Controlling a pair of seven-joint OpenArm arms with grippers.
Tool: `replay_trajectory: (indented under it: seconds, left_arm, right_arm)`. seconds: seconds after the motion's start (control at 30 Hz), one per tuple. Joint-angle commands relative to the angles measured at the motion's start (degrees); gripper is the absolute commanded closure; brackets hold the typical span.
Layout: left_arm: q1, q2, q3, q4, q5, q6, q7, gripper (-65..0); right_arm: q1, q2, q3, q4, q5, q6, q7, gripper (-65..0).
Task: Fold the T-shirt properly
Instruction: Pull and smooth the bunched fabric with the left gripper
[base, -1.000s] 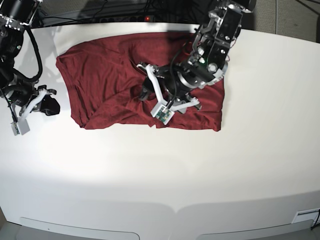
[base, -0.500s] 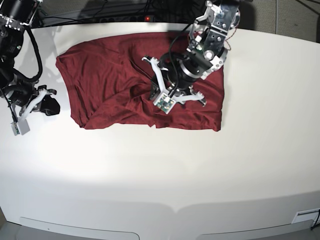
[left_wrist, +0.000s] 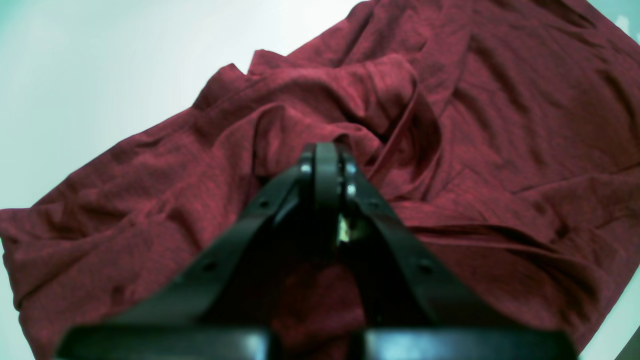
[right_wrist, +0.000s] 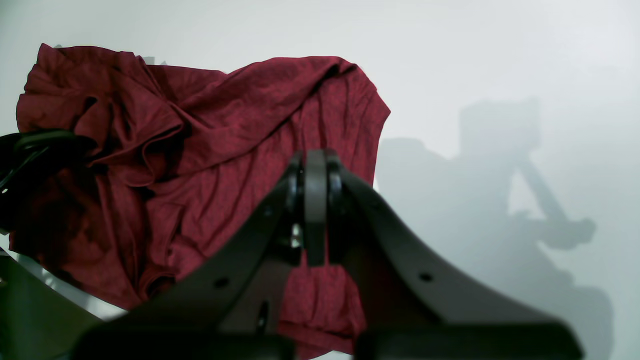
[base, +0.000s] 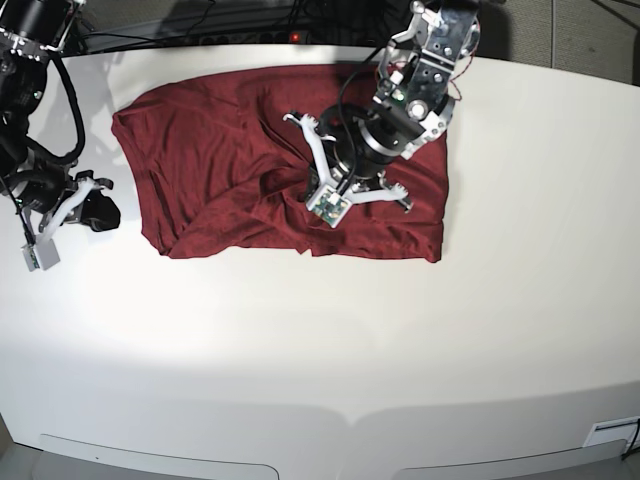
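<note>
Holding shut left claw (left_wrist: 324, 170) above T-shirt (base: 210, 170).

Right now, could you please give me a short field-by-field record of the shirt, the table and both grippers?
garment: maroon shirt, spread out but wrinkled, bunched near its middle
surface: white table
left gripper: shut, well above the bunched fabric; a pinch of cloth cannot be confirmed
right gripper: shut, holding nothing, off the shirt's edge over bare table
</note>
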Motion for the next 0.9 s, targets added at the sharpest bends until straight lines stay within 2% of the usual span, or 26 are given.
replay_trajectory:
  seconds: [0.0,0.17,0.3,0.47,0.57,0.67,0.7,0.87]
  left_arm:
    - [-0.66,0.66,0.09,1.16,-0.42,-0.07,-1.79,0.0]
    - [-0.98,2.21,0.13,1.16,-1.38,-0.09,-5.99,0.0]
    - [-2.43,4.33,0.13,1.14,-1.46,-0.11,-6.43,0.0]
    - [-4.0,4.55,0.13,1.11,-1.2,-0.11,-3.98,0.0]
    - [-4.76,4.55,0.13,1.16,-0.28,-0.13,0.11,0.0]
    - [-4.44,4.37,0.11,1.16,1.38,-0.2,3.72,-17.5]
    - [-4.11,4.09,0.13,1.16,1.57,-0.33,4.31,-20.2]
    - [-1.57,1.84,0.13,1.14,5.73,-0.76,-0.24,-20.4]
  right_arm:
    - [0.79,1.09,0.37,0.85,0.98,0.25,1.09,0.0]
    - [0.76,1.09,0.37,0.85,2.51,0.25,0.87,0.0]
    - [0.76,1.09,0.37,0.85,3.93,0.25,0.57,0.0]
    - [0.76,1.11,0.37,0.85,3.91,0.25,-0.52,0.0]
    - [0.79,1.11,0.37,0.85,3.93,0.25,-0.42,0.0]
    - [0.79,1.11,0.37,0.85,3.91,0.25,-0.44,0.0]
    - [0.79,1.11,0.37,0.85,3.93,0.25,-0.42,0.0]
    - [0.79,1.11,0.37,0.85,3.93,0.25,-0.42,0.0]
